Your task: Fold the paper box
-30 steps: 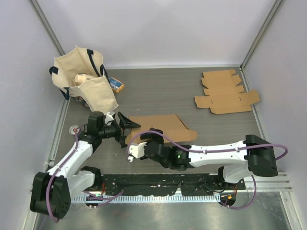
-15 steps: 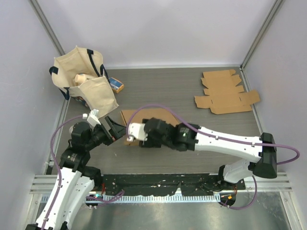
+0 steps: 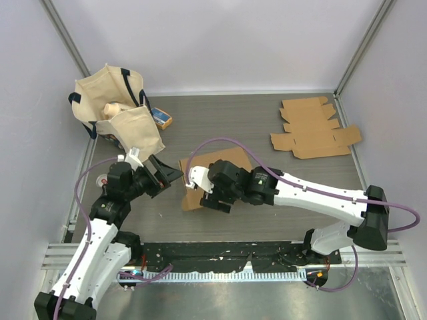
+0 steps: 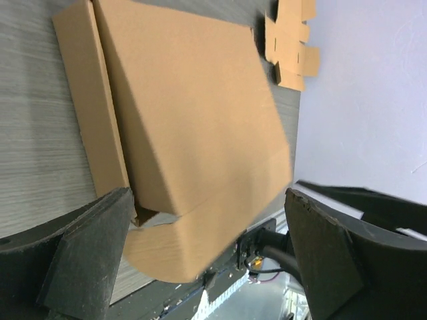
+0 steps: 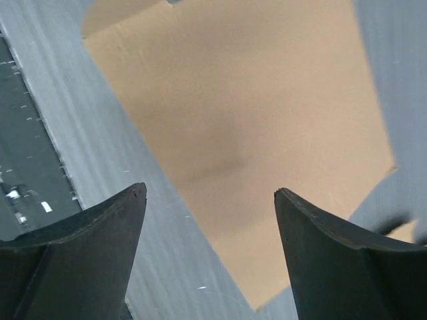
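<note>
The brown paper box lies partly folded on the table's near middle, one panel raised, much of it hidden under my right arm. My right gripper hovers over the middle of its near edge. In the right wrist view that gripper is open above the cardboard, with nothing between the fingers. My left gripper is just left of the box, facing it. The left wrist view shows the box with a narrow side flap. There the left gripper is wide open, its fingertips apart from the cardboard.
Flat cardboard blanks lie at the back right. A beige tote bag stands at the back left, with a small blue and orange carton beside it. Metal rails edge the table; a black base rail runs along the front.
My right arm has swung up over the box, which shifted and turned a little to the right, and its jaws have widened. My left gripper drew back, then came close to the box's left edge.
</note>
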